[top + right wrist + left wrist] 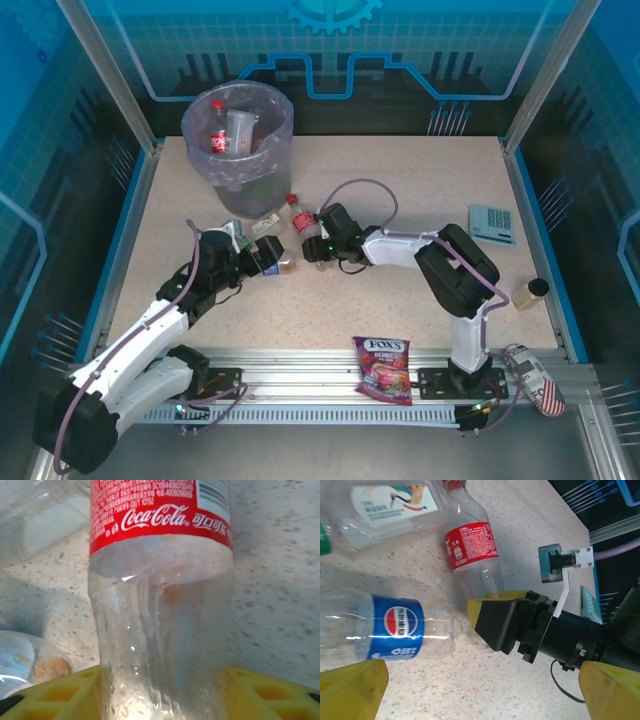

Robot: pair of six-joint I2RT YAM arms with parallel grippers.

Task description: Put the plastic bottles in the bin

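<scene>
A clear Coca-Cola bottle (160, 605) with a red label lies on the table, its red cap (294, 200) pointing toward the bin (237, 135). My right gripper (162, 700) is closing on its base, one yellow finger on each side. A blue-labelled Pepsi bottle (395, 627) lies just ahead of my left gripper (480, 695), whose yellow fingers (350, 690) stand wide open above the table. A clear bottle with a white label (385, 505) and a green cap (322, 537) lie beyond it. The lilac-lined grey bin holds a red-labelled bottle (218, 137) and a clear one (243, 128).
The two grippers (290, 255) are close together in the middle of the table, the right one's black body (510, 622) right in front of the left. A Fox's candy bag (382, 368) lies on the front rail, a paper cup (530, 293) and a keypad (492, 223) at the right.
</scene>
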